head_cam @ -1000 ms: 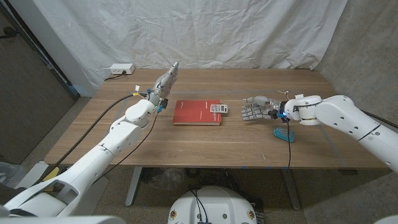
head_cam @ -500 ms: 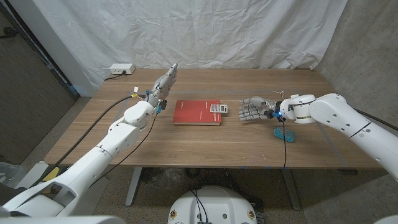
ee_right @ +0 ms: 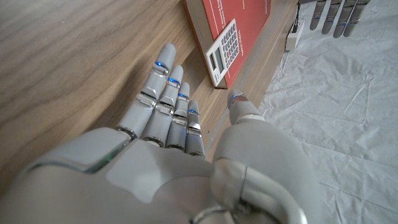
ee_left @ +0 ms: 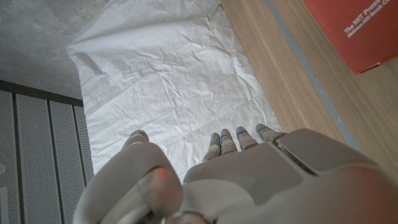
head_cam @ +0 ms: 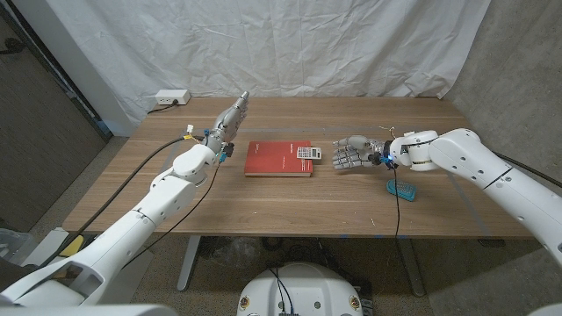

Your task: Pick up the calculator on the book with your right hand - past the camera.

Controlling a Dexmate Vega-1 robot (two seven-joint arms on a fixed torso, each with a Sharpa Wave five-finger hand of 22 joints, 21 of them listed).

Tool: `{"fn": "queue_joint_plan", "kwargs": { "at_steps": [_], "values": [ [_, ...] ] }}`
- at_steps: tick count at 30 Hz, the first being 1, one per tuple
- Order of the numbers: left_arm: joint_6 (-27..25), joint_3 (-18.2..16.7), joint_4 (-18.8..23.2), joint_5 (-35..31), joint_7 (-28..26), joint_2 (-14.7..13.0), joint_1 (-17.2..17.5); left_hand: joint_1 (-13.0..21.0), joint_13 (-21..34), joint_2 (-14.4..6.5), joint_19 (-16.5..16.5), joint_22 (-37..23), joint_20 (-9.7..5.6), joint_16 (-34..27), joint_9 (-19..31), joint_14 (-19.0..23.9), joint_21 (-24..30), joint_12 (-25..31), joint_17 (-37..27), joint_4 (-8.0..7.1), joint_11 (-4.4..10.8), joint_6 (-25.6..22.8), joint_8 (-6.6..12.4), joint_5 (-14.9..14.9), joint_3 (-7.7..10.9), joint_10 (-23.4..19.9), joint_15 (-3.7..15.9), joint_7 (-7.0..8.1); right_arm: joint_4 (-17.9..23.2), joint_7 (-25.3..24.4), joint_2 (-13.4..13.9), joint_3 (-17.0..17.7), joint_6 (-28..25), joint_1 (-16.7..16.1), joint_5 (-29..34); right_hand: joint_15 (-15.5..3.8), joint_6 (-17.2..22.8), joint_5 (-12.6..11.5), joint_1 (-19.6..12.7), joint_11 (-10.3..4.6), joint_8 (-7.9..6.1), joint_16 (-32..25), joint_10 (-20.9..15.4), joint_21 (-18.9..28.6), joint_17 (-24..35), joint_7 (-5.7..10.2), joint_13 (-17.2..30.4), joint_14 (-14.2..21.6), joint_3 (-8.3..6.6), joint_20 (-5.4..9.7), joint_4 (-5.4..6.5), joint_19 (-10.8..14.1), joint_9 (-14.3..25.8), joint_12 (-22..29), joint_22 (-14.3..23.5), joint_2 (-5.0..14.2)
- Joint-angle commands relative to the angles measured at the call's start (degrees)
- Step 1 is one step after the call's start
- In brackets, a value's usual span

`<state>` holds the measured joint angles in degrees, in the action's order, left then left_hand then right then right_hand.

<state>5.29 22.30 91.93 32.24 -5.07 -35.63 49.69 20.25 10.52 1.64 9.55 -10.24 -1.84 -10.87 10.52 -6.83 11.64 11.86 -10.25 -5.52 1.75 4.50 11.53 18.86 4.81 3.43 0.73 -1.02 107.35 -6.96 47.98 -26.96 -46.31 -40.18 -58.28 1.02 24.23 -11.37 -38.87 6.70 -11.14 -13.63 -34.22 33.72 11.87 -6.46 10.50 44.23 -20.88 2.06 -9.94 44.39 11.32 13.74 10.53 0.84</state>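
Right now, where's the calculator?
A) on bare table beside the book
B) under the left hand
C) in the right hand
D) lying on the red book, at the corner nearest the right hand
D: the calculator lies on the red book at its corner nearest the right hand, which is open and short of it.

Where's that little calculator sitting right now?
In the head view, the calculator lies on the red book, at its corner nearest the right hand, near the table's middle.
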Motion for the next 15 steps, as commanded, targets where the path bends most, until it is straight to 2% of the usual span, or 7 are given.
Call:
{"fn": "queue_joint_plan", "kwargs": {
  "at_steps": [1, 7, 15],
  "values": [
    [0.04, -0.35, 0.74, 0.0, -0.47, -0.38, 0.78, 0.63, 0.29, 0.12, 0.85, -0.28, -1.47, 0.17, 0.33, 0.04, -0.14, -0.15, -0.15, -0.18, 0.18, -0.27, -0.03, 0.29, -0.18, -0.01, -0.07, 0.11, -2.09, 1.53, -1.54, -1.24, -0.81, 1.82, 1.14, -0.18, -0.28, 0.28, -0.3, -0.25, 0.02, -0.11, -0.09, 0.55, 0.38, -0.13, 0.21, -0.01, 0.34, 0.16, 0.12, 0.4, 0.08, -0.11, 0.34, -0.68],
    [-0.01, -0.23, 0.75, -0.1, -0.55, -0.24, 0.65, 0.65, 0.29, 0.08, 0.87, -0.28, -1.49, 0.17, 0.33, 0.03, -0.14, -0.17, -0.15, -0.18, 0.39, -0.24, -0.05, 0.28, -0.25, 0.05, -0.08, 0.12, -2.78, 1.56, -2.18, -1.34, -1.02, 2.07, 1.37, -0.2, -0.34, 0.39, -1.13, -0.51, -0.02, -0.1, -0.22, 0.59, 0.51, -0.17, 0.22, -0.05, 0.25, 0.27, -0.15, 0.46, 0.08, -0.11, 0.36, -0.94],
    [0.32, -0.16, 0.28, 0.02, -0.31, 0.05, 0.53, 0.67, 0.3, 0.02, 1.02, -0.28, -1.41, 0.19, 0.33, -0.03, -0.18, -0.19, -0.15, -0.19, 0.36, -0.24, -0.06, 0.28, -0.32, 0.09, -0.12, 0.18, -2.42, 0.45, -2.75, -1.26, -1.84, 2.14, 1.47, -0.37, -0.36, 0.85, -1.61, -1.39, -0.14, -0.41, -1.71, 0.82, 1.09, -0.1, 0.25, 0.25, 0.74, 0.64, 0.06, 0.91, 0.09, 0.37, 0.4, -1.59]
  ]
}}
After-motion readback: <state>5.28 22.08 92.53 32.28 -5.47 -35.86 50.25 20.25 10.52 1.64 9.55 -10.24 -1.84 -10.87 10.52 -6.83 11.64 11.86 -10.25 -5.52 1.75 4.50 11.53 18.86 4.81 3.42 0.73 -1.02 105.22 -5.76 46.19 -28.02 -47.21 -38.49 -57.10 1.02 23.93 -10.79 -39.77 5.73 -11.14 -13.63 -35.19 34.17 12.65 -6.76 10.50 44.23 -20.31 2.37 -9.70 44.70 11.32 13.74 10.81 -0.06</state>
